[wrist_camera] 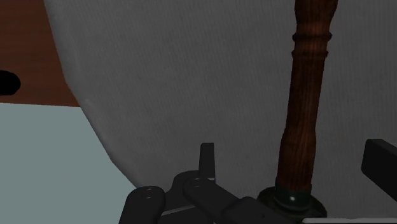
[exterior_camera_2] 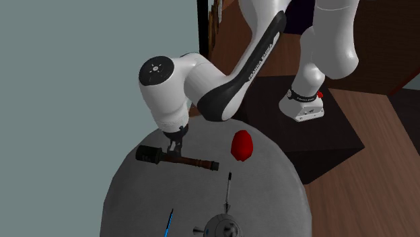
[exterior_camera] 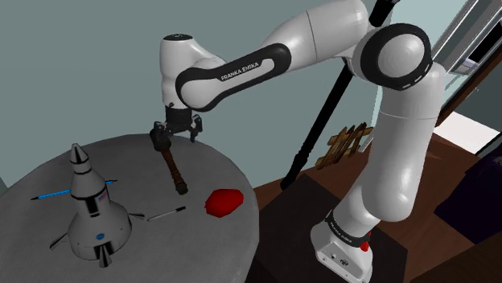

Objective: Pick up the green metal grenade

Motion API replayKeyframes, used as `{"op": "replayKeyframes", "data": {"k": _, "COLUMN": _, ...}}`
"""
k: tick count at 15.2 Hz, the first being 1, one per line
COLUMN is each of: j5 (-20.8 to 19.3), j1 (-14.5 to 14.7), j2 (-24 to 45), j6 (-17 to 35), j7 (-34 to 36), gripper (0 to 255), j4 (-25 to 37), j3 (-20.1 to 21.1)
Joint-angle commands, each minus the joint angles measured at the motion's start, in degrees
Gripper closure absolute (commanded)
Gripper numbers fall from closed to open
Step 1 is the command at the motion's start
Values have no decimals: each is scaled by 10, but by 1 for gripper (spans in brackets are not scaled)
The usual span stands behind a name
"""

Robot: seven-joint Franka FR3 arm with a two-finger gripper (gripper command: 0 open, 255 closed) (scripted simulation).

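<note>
Nearest on the round grey desk (exterior_camera: 201,241) stands a toy rocket (exterior_camera: 92,213); its little badges are too small to read. A blue pen (exterior_camera: 52,194) lies at the shoulder view's left of it, and a thin pen (exterior_camera: 165,212) and a red lump (exterior_camera: 224,201) at its right. Farther back the grenade (exterior_camera: 174,169) lies flat, a wooden stick with a dark green head. The gripper (exterior_camera: 180,130) hangs right over it, spread wide, one finger on each side of the stick, not squeezing. I think that is so it can close and lift. The arm (exterior_camera: 241,68) says "FRANKA EMIKA".
</note>
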Motion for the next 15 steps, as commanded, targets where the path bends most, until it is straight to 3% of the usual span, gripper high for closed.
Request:
{"op": "replayKeyframes", "data": {"k": 1, "j5": -17, "j1": 17, "j2": 50, "j6": -1, "j7": 24, "gripper": 0, "j4": 47, "j3": -7}}
{"op": "replayKeyframes", "data": {"k": 3, "j5": -26, "j1": 28, "j2": 81, "j6": -4, "j7": 36, "gripper": 0, "j4": 80, "j3": -13}}
{"op": "replayKeyframes", "data": {"k": 12, "j5": -41, "j1": 34, "j2": 114, "j6": 38, "j7": 47, "gripper": 0, "j4": 69, "j3": -22}}
{"op": "replayKeyframes", "data": {"k": 13, "j5": -41, "j1": 35, "j2": 115, "j6": 38, "j7": 47, "gripper": 255, "j4": 70, "j3": -23}}
{"op": "replayKeyframes", "data": {"k": 15, "j5": -41, "j1": 35, "j2": 115, "j6": 38, "j7": 47, "gripper": 255, "j4": 70, "j3": -23}}
